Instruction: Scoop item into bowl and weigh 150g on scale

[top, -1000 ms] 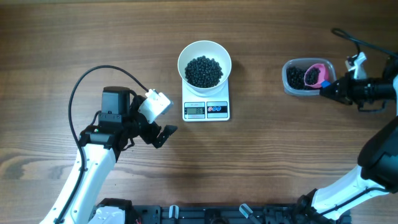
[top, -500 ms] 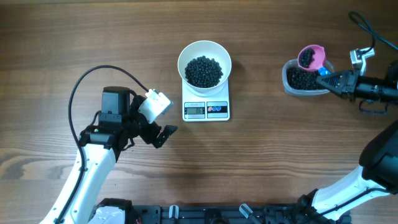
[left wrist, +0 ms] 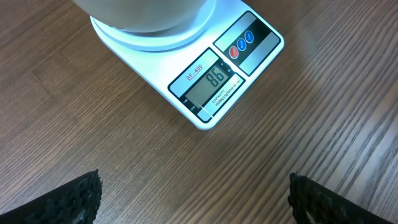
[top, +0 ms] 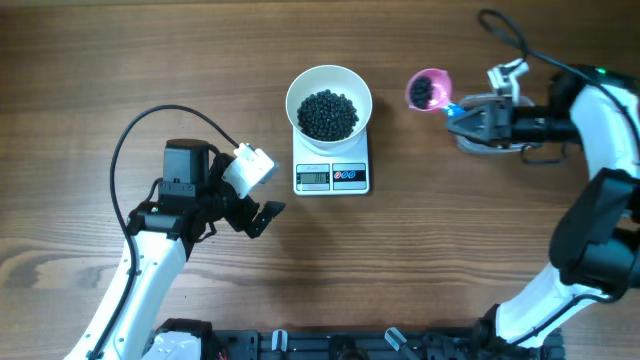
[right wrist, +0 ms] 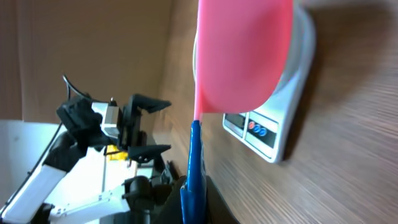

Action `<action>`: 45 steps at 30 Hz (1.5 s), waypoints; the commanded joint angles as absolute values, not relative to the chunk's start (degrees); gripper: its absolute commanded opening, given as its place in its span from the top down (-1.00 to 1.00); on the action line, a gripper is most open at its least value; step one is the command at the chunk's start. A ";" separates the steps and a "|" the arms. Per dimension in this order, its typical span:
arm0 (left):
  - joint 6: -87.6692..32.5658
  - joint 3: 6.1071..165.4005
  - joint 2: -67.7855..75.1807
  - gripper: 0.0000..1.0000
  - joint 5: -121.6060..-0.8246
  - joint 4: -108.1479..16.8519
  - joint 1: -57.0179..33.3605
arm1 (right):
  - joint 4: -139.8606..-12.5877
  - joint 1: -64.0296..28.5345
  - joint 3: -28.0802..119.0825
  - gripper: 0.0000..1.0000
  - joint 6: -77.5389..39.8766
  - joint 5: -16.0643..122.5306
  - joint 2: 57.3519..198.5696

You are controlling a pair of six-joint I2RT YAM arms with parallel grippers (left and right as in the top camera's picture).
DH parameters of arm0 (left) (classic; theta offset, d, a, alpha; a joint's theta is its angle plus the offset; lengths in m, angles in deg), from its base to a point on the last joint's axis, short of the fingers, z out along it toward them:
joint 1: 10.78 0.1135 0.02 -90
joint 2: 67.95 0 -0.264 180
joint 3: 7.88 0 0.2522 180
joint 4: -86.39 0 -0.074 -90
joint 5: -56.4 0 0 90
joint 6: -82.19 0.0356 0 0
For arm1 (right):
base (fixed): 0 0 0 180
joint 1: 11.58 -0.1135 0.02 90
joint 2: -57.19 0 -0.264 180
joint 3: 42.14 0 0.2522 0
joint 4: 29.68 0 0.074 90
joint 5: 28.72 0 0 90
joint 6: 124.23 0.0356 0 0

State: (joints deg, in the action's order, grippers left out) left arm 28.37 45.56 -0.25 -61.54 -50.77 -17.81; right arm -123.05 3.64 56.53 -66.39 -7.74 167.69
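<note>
Upper right of the frame: right gripper (top: 465, 116) closed on the blue handle of a glossy pink plastic scoop (top: 443, 81), cup loaded, long axis left-right with the cup toward centre. Just left of the cup, apart: smooth round white bowl (top: 297, 92) heaped with small round blue-black pieces (top: 328, 113), seated on the flat white square scale (top: 331, 178). Nearer to the right arm; left gripper (top: 262, 214) open at lower left.

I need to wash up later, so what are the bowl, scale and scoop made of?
Bowl: glossy smooth white, ceramic or hard plastic; cannot tell which. Scale: white moulded plastic, judging by rounded edges and printed buttons. Scoop: smooth pink cup on blue handle, probably plastic.
</note>
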 commanded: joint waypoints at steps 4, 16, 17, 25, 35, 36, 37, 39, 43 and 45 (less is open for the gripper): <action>29.42 44.97 -0.77 -1.00 -62.61 -50.90 -18.18 | -120.76 -5.30 63.65 0.91 -57.74 -4.48 168.41; 29.42 44.97 -0.77 -1.00 -62.61 -50.90 -18.18 | -119.42 -23.64 78.58 0.92 -41.08 28.00 168.19; 29.42 44.97 -0.77 -1.00 -62.61 -50.90 -18.18 | -118.40 -25.28 78.58 0.91 -39.44 31.28 168.19; 29.44 44.97 -0.77 -1.00 -62.61 -50.90 -18.18 | -111.21 -36.64 78.63 0.91 -32.08 54.93 168.19; 29.42 44.97 -0.77 -1.00 -62.61 -50.90 -18.18 | -108.23 -48.80 78.63 0.91 -32.10 82.55 168.19; 29.44 44.97 -0.77 -1.00 -62.61 -50.90 -18.18 | -108.15 -49.58 78.63 0.91 -32.10 84.17 168.19; 29.44 44.97 -0.77 -1.00 -62.61 -50.90 -18.18 | -108.06 -50.22 78.63 0.91 -32.16 85.46 168.19; 29.42 44.97 -0.77 -1.00 -62.61 -50.90 -18.18 | -107.47 -52.03 78.63 0.91 -32.99 88.72 168.19; 29.44 44.97 -0.77 -1.00 -62.61 -50.90 -18.18 | -106.94 -52.55 78.63 0.91 -34.28 89.29 168.19; 29.42 44.97 -0.77 -1.00 -62.61 -50.90 -18.18 | -106.99 -52.03 78.60 0.91 -36.69 85.18 168.19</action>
